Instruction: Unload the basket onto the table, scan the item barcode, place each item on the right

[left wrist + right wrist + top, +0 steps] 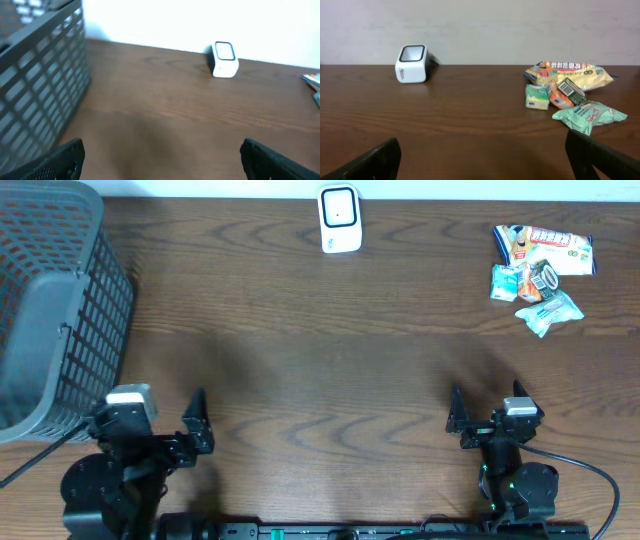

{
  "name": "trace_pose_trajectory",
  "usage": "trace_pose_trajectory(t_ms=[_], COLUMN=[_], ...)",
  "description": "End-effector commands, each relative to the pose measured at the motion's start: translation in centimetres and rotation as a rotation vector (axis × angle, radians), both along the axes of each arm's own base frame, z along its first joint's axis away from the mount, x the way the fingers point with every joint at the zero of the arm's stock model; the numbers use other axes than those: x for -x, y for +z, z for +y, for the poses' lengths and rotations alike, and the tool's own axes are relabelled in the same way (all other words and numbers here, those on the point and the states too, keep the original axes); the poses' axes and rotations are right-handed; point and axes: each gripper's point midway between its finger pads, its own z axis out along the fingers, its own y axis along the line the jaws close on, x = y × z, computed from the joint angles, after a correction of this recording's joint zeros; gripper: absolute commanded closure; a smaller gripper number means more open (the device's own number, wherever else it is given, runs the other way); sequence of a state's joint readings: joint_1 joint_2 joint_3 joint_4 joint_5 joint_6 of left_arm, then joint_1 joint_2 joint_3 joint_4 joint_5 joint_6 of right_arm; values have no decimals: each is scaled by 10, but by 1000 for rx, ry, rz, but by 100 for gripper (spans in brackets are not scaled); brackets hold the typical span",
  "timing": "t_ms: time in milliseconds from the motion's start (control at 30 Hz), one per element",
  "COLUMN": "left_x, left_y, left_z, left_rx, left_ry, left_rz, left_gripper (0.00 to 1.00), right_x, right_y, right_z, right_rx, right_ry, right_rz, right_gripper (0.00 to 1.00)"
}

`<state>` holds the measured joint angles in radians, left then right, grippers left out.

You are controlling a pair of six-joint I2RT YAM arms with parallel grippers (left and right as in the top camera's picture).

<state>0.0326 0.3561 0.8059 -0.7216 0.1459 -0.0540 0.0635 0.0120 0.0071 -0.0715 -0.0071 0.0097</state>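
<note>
A white barcode scanner (339, 220) stands at the table's far edge; it also shows in the left wrist view as the scanner (223, 59) and in the right wrist view as the scanner (412, 63). A small pile of items lies at the far right: a yellow-white snack bag (548, 246), a small green pack (504, 282), an orange item with a barcode (565, 93) and a mint-green packet (589, 116). My left gripper (161, 150) and right gripper (482, 145) hover open near the front edge, far from the items, holding nothing.
A grey mesh basket (50, 310) stands at the left edge, close to my left arm, and fills the left of the left wrist view as the basket (40, 75). Dark wooden table (320, 350) spans the middle between the arms and the scanner.
</note>
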Motion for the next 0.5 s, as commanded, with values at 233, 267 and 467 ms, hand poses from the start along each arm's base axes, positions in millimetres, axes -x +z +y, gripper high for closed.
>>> trace_pose_trajectory(t_ms=[233, 267, 467], left_x=[-20, -21, -29], left_y=[-38, -38, -39], left_z=[-21, -21, -21], left_rx=[-57, -55, -44], left_ry=[-130, -130, -123], left_rz=[-125, -143, -257], left_gripper=[2, 2, 2], right_x=[1, 1, 0], right_y=[0, 0, -1], right_z=[2, 2, 2], right_rx=[11, 11, 11], right_ry=[8, 8, 8], right_rz=[-1, -1, 0], right_gripper=[1, 1, 1])
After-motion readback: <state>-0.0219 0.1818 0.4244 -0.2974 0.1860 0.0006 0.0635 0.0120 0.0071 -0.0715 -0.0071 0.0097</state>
